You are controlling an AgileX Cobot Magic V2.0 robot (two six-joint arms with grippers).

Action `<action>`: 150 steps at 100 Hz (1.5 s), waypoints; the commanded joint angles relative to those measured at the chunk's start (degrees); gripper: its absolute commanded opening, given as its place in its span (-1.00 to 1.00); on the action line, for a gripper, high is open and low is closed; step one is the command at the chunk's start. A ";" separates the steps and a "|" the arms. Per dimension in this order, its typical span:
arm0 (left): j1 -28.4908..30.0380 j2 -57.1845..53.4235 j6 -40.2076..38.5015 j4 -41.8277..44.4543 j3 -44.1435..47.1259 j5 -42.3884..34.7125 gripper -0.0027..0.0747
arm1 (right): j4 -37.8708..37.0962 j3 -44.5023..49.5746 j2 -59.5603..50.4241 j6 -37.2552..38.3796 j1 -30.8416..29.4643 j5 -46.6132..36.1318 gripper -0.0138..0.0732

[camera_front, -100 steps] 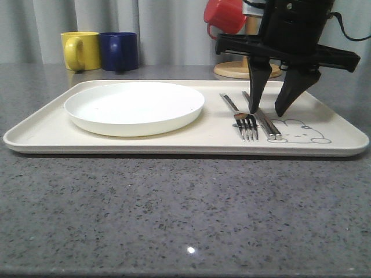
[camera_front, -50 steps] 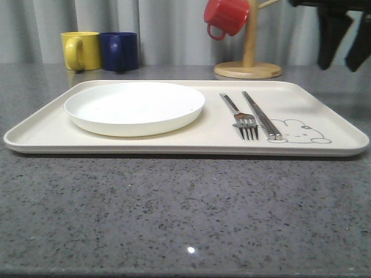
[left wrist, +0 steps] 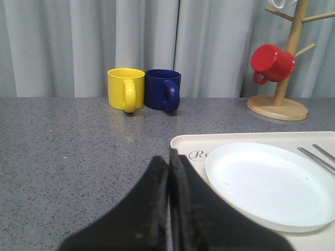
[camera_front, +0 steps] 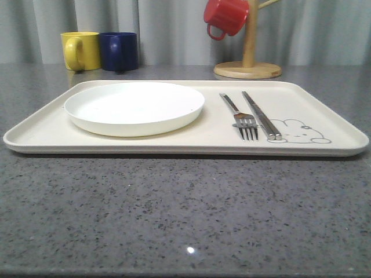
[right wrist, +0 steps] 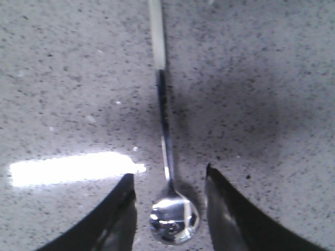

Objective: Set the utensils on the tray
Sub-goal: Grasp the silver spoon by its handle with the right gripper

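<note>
The cream tray (camera_front: 52, 130) lies across the grey counter in the front view. On its right side a silver fork (camera_front: 242, 117) and a pair of flat metal chopsticks (camera_front: 262, 114) lie side by side, beside the rabbit drawing. In the right wrist view a shiny spoon (right wrist: 166, 151) lies on the bare counter, its bowl between the fingers of my open right gripper (right wrist: 168, 183), which hangs above it without touching. My left gripper (left wrist: 168, 159) is shut with nothing in it, hovering by the tray's corner (left wrist: 183, 144).
A round white plate (camera_front: 134, 106) sits on the tray's left half. At the back stand a yellow mug (camera_front: 80, 50), a dark blue mug (camera_front: 119, 51) and a wooden mug tree (camera_front: 249, 61) with a red mug (camera_front: 227, 16) hung on it.
My right gripper has risen from above the chopsticks and left the front view to the upper right. Fork and chopsticks stay where they lay on the tray.
</note>
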 commanded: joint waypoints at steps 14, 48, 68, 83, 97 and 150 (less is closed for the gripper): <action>-0.22 0.45 -0.30 -0.30 -1.47 -4.10 -0.98 | 0.00 -1.63 1.71 -2.06 -0.77 -2.05 0.08; -0.22 0.45 -0.30 -0.30 -1.47 -4.10 -0.98 | 1.49 -1.63 6.48 -2.06 -0.77 -3.61 0.08; -0.22 0.45 -0.30 -0.30 -1.47 -4.10 -0.98 | 1.88 -1.63 7.41 -2.06 -0.77 -3.43 0.07; -0.22 0.45 -0.30 -0.30 -1.47 -4.10 -0.98 | 1.88 -1.63 7.41 -2.06 -0.77 -3.15 0.07; -0.22 0.45 -0.30 -0.30 -1.47 -4.10 -0.98 | 1.88 -1.63 7.49 -2.06 -0.77 -3.02 -0.01; -0.22 0.45 -0.30 -0.30 -1.47 -4.10 -0.98 | 5.08 -1.63 8.20 -1.61 -0.77 -1.73 -0.83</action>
